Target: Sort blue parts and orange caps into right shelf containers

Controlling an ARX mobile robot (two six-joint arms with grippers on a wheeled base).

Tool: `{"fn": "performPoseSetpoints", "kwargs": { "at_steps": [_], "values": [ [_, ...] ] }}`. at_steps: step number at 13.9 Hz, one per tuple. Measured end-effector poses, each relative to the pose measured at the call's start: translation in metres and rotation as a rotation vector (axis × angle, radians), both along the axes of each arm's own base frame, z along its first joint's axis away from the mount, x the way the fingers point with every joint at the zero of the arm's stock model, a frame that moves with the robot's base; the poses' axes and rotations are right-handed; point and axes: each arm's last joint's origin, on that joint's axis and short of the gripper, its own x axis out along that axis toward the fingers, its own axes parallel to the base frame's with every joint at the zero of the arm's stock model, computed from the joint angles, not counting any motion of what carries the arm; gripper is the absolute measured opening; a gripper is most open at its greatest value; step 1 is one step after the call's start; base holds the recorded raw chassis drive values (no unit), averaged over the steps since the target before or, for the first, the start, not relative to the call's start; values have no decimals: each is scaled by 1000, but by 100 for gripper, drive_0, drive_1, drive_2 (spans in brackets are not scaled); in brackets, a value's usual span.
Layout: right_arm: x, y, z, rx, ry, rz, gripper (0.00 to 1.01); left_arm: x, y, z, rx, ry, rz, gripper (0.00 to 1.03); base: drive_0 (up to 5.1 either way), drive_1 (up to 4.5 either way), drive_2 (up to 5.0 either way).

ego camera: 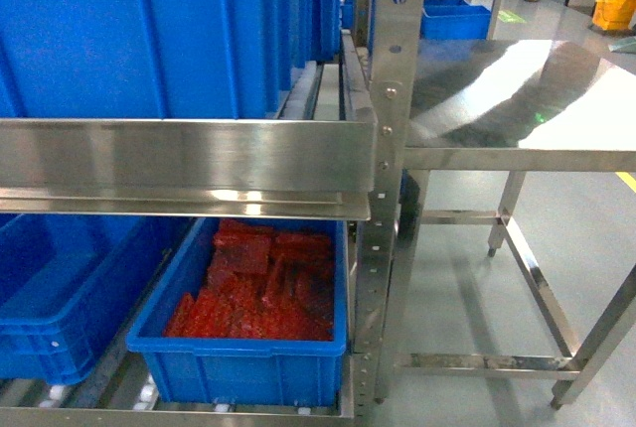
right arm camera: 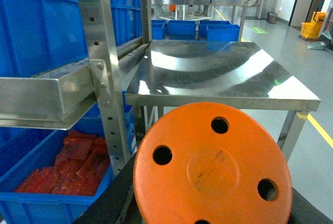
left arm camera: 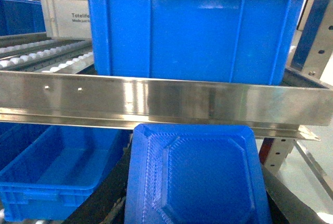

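In the left wrist view, a flat blue part (left arm camera: 200, 177) with an octagonal recess fills the lower frame. My left gripper (left arm camera: 195, 203) is shut on it, and dark fingers (left arm camera: 104, 206) show at its sides. It hangs just below the steel shelf rail (left arm camera: 156, 101), under a large blue container (left arm camera: 197, 26). In the right wrist view, my right gripper (right arm camera: 210, 182) is shut on a round orange cap (right arm camera: 213, 166) with several holes. A lower blue container (ego camera: 238, 357) holds red-orange pieces, and an empty one (ego camera: 60, 318) sits to its left. Neither gripper shows in the head view.
A steel table (ego camera: 517, 89) stands right of the shelf upright (ego camera: 393, 149), with bare floor beneath. Roller tracks (left arm camera: 41, 60) and a white bin (left arm camera: 65, 18) lie left of the upper container. A yellow mop bucket (ego camera: 614, 5) stands far back right.
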Motion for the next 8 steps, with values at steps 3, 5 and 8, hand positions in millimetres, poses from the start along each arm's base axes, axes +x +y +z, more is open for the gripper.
{"fn": "performPoseSetpoints", "kwargs": {
  "at_steps": [3,5,8],
  "values": [
    [0,0,0,0,0,0,44,0,0,0,0,0,0,41,5,437,-426],
    [0,0,0,0,-1,0,44,0,0,0,0,0,0,41,5,437,-426],
    [0,0,0,0,1,0,44,0,0,0,0,2,0,41,-163,373,-202]
  ]
}}
